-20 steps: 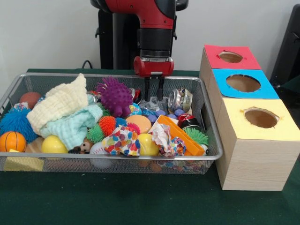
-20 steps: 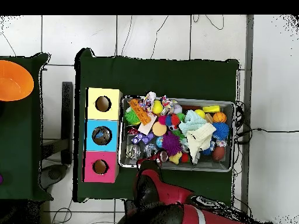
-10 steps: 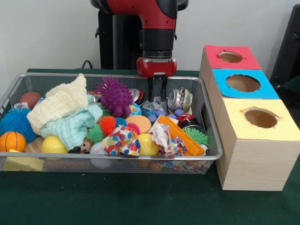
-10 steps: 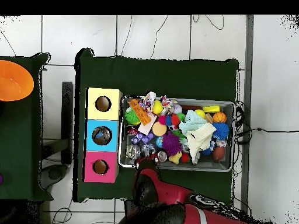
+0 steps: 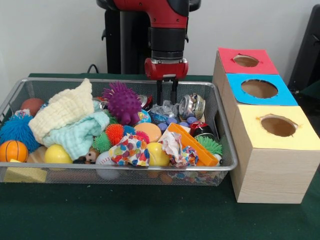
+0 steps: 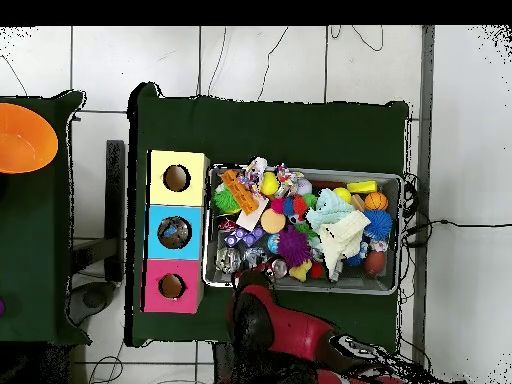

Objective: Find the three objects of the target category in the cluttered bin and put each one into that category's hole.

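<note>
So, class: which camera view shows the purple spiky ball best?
The front view: the purple spiky ball stands clear in the wire bin, spikes plain to see. The overhead view shows it only as a small purple patch among the toys.

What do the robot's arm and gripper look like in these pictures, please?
The arm is glossy red with a black cylindrical wrist section below it. A red block under the wrist carries the gripper, which has two thin, straight black fingers. No cables show on it. In the overhead view the arm shows red and black.
</note>
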`<state>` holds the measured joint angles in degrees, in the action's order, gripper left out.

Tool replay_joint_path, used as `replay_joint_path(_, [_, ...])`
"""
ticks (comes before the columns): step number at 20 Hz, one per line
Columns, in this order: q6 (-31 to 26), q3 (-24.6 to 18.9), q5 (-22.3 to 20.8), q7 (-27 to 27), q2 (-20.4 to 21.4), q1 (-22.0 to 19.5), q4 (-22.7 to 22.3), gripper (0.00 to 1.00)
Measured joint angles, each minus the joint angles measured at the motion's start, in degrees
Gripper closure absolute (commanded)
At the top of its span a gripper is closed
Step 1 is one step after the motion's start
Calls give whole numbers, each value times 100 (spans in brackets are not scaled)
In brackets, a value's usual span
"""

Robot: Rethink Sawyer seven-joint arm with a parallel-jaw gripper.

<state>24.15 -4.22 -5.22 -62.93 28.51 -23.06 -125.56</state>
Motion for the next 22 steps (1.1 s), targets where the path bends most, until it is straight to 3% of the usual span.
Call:
replay_joint_path(7, [-463,-2,327,0,385,260,-2,100])
replay_joint_path(22, [-742,-1,471,0,902,400,-6,100])
